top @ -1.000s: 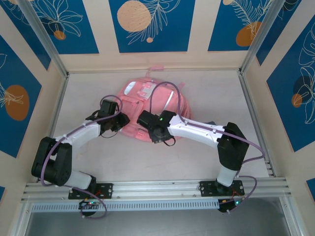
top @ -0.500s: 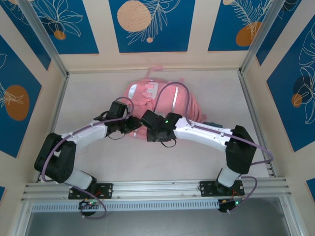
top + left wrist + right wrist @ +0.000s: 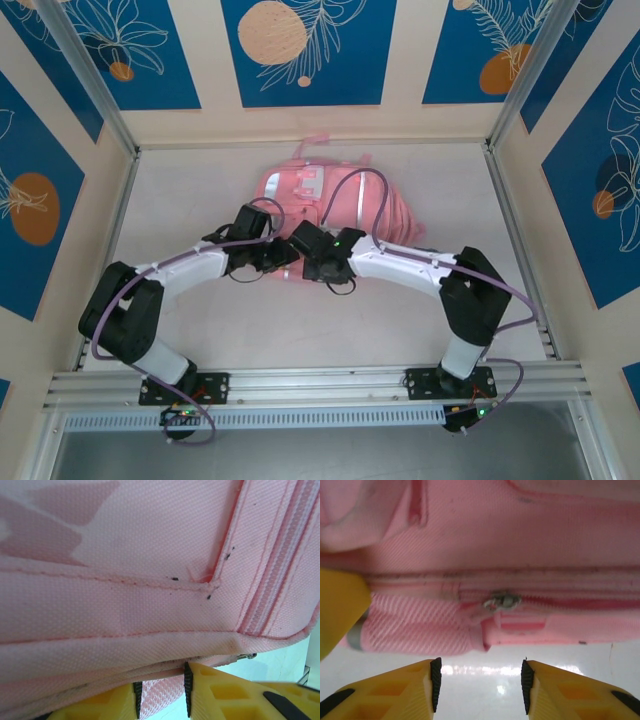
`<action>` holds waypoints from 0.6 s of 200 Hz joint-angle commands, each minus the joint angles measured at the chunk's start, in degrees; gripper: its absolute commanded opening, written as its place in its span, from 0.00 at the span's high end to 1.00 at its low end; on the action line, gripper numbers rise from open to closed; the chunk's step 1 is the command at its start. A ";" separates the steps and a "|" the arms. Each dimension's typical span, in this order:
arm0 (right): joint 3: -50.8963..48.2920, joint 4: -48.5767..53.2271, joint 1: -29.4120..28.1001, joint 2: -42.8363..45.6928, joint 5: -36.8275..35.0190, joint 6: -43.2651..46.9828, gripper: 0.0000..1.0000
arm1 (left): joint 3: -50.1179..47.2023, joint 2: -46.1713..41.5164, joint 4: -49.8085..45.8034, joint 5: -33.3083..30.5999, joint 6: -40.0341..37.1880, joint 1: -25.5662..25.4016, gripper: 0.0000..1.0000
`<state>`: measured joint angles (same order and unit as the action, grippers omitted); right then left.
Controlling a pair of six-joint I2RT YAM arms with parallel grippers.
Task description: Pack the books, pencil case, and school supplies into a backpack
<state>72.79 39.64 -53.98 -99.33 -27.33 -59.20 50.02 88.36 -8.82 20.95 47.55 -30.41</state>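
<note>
backpack (image 3: pixel 385 215): pink, lying flat on white table (image 3: pixel 470 190), centre to far half, beyond both arm bases.
left arm (image 3: pixel 190 268): reaching in from near left, wrist at near edge of backpack.
right arm (image 3: pixel 410 270): reaching in from near right, wrist just beside left wrist.
left gripper (image 3: pixel 161 697): clamped on backpack, pink mesh (image 3: pixel 415 622) pinched between yellow fingers at near edge.
right gripper (image 3: pixel 480 685): released, fingers apart, nothing between, bare table underneath, just short of backpack edge.
zip pull (image 3: pixel 502 601): small, metal, on zip line straight ahead of right gripper, apart from its fingers.
white patches (image 3: pixel 312 183): on top face, toward far end.
strap loop (image 3: pixel 318 140): pink, at far end, near back wall.
</note>
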 commanded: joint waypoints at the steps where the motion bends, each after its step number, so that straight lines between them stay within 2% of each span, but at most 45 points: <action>1: 3.83 -0.18 0.54 -2.97 -5.11 -2.20 0.54 | 1.90 0.79 -1.00 -1.51 -1.21 -0.30 0.71; 44: 6.88 2.11 0.91 -6.58 -9.30 -2.12 0.55 | 2.01 -1.17 -3.79 -5.04 -1.10 -0.20 0.67; 74: 8.50 6.12 0.63 -8.06 -12.52 -1.99 0.64 | 2.34 -2.22 -4.97 -7.25 -1.19 -0.13 0.65; 101: 8.68 7.05 0.54 -7.73 -12.56 -0.14 0.78 | 3.48 -1.74 -6.59 -8.70 -1.88 -0.17 0.65; 120: 9.31 8.00 0.54 -7.85 -12.20 1.39 0.84 | 3.98 -1.52 -7.15 -9.30 -2.10 -0.08 0.64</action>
<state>80.12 44.71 -53.56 -106.74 -35.90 -59.07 51.77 87.44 -13.74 15.35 47.31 -30.52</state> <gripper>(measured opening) 0.188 0.354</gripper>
